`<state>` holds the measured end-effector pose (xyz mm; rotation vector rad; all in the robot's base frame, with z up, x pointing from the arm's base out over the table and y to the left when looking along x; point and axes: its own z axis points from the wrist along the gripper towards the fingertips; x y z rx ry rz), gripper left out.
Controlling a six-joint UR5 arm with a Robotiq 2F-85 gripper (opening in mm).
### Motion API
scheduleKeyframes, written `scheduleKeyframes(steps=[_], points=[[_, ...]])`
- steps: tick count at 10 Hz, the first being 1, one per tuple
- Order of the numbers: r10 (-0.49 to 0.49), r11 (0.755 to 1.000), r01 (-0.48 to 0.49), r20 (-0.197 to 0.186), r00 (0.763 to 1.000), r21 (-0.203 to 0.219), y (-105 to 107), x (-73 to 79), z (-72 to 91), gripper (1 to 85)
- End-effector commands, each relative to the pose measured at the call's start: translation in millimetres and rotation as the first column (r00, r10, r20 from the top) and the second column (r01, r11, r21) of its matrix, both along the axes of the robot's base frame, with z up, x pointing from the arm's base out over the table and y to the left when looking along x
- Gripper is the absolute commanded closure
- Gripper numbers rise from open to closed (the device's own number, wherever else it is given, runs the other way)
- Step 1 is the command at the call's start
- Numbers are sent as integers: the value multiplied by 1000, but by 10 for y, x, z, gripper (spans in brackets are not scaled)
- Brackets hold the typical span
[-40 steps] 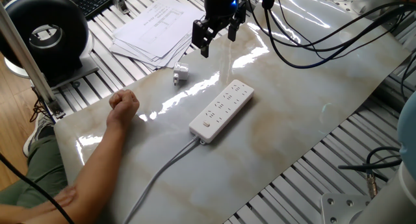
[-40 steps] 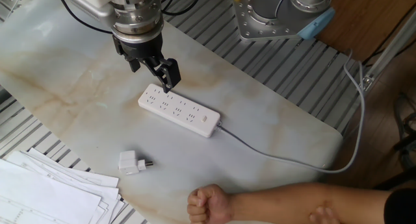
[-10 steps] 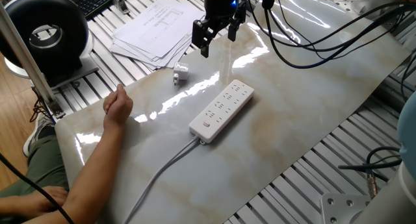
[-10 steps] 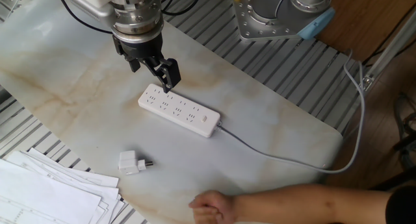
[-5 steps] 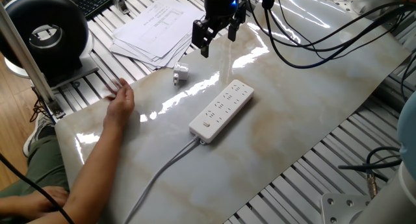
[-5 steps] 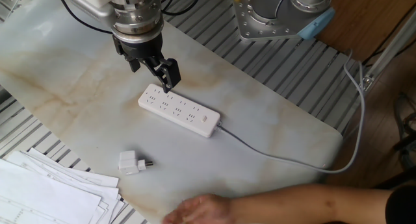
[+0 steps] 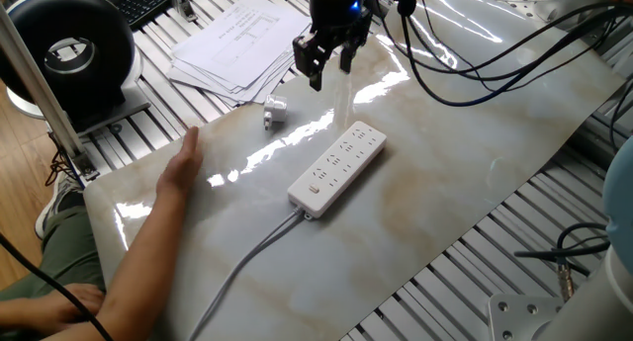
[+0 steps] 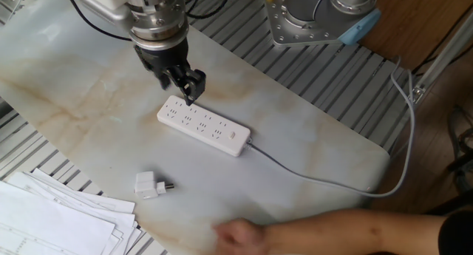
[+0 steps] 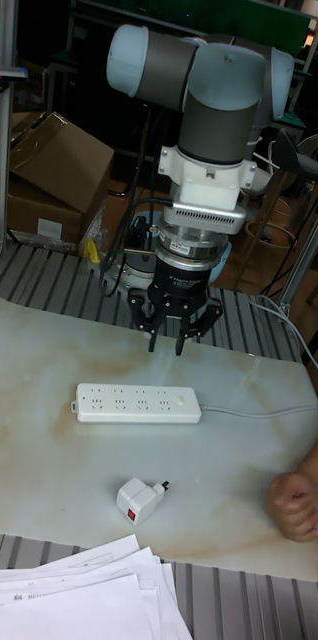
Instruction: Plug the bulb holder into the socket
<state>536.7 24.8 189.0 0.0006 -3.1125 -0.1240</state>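
Note:
The bulb holder [image 7: 274,112] [image 8: 150,185] [image 9: 139,498] is a small white plug-in block with a red mark, lying on its side on the marble table between the paper stack and the socket. The socket [image 7: 338,166] [image 8: 203,126] [image 9: 139,403] is a long white power strip lying flat, its grey cable [image 8: 332,182] trailing off the table. My gripper [image 7: 330,69] [image 8: 183,89] [image 9: 169,345] hangs open and empty just above the table, beside the strip's end away from the cable. It is well apart from the bulb holder.
A person's forearm and hand [image 7: 183,163] [image 9: 294,505] rest on the table near the bulb holder; the other fixed view shows the hand blurred. A stack of papers [image 7: 237,44] [image 8: 52,218] lies at the table edge. A black round device [image 7: 64,49] stands beyond the corner.
My gripper has begun to close and stays over the same spot. The person's fist has opened flat and shifted. The bulb holder and the socket have not moved.

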Motion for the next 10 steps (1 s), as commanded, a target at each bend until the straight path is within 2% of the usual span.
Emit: scheduleKeyframes(steps=[1, 4, 5, 7, 10], points=[[-9, 999, 9, -7, 1000, 44, 129, -16, 14, 843], [-37, 997, 37, 0, 999, 65, 198, -14, -35, 843], [-28, 998, 27, 8, 1000, 48, 184, 3, -23, 843], [13, 1000, -13, -16, 1000, 5, 125, -55, 29, 843], [-37, 999, 36, 31, 999, 9, 160, 111, -14, 843]])
